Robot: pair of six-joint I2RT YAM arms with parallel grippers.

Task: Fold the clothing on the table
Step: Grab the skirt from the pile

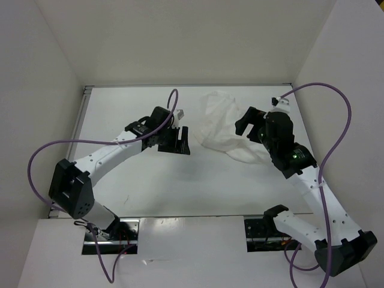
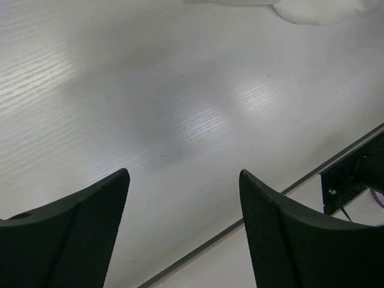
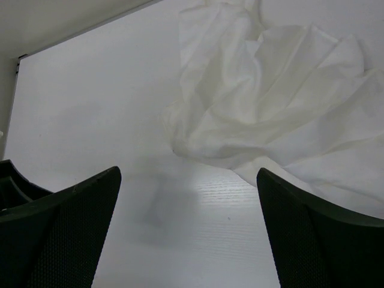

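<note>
I see a white surface (image 1: 150, 186) from above, boxed in by plain white walls, with both arms reaching away from me.

The clothing (image 1: 222, 126) is a thin white piece lying crumpled and unfolded on the far right part of the surface, close to the far edge. It is bunched into soft creases and nothing holds it.

The left fingers (image 1: 175, 143) hang over bare surface near the middle, to the left of the clothing and apart from it. In the left wrist view its black, mesh-textured fingertips (image 2: 90, 228) stand wide apart with only bare surface between them. A corner of the clothing (image 2: 318, 9) shows at the top edge of that view, and a metal edge strip (image 2: 306, 178) runs diagonally at lower right.

The right fingers (image 1: 251, 131) sit over the near right side of the clothing. In the right wrist view these fingertips (image 3: 72, 228) are also spread wide and grip nothing. The rumpled clothing (image 3: 270, 102) fills the upper right of that view, reaching down toward the right-hand fingertip. I cannot tell whether that fingertip touches the fabric.

A purple cable (image 1: 336, 102) loops from each arm.
</note>
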